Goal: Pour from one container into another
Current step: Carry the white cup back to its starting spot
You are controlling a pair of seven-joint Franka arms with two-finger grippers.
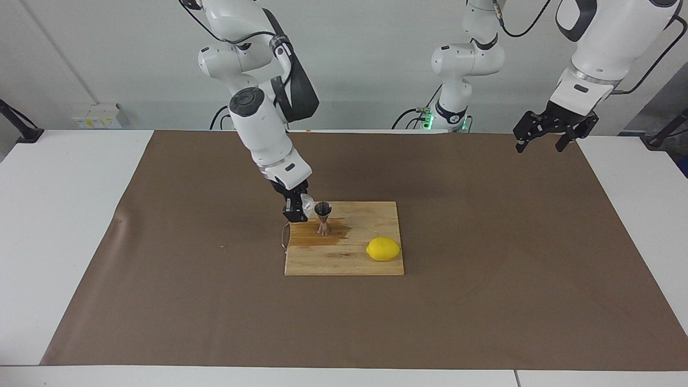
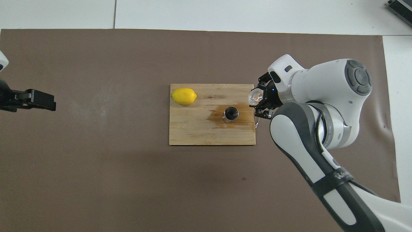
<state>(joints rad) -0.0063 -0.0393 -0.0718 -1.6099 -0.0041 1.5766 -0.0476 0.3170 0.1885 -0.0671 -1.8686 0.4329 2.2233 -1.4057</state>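
Over the cutting board (image 1: pixel 371 266) edge toward the right arm's end, right gripper (image 1: pixel 296 208) clamped on tilted glass cup (image 1: pixel 306 202), jigger (image 1: pixel 323 217) upright on wet stain just beside it, left gripper (image 1: pixel 547 130) waiting raised, fingers spread, holding nothing.

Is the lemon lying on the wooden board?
Yes: the lemon rests on the board, at its corner toward the left arm's end, apart from the jigger.

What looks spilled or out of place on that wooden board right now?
A dark wet patch stains the cutting board around the foot of the upright jigger, so liquid seems to have missed it. The right gripper holds the glass cup tilted beside the jigger's top.
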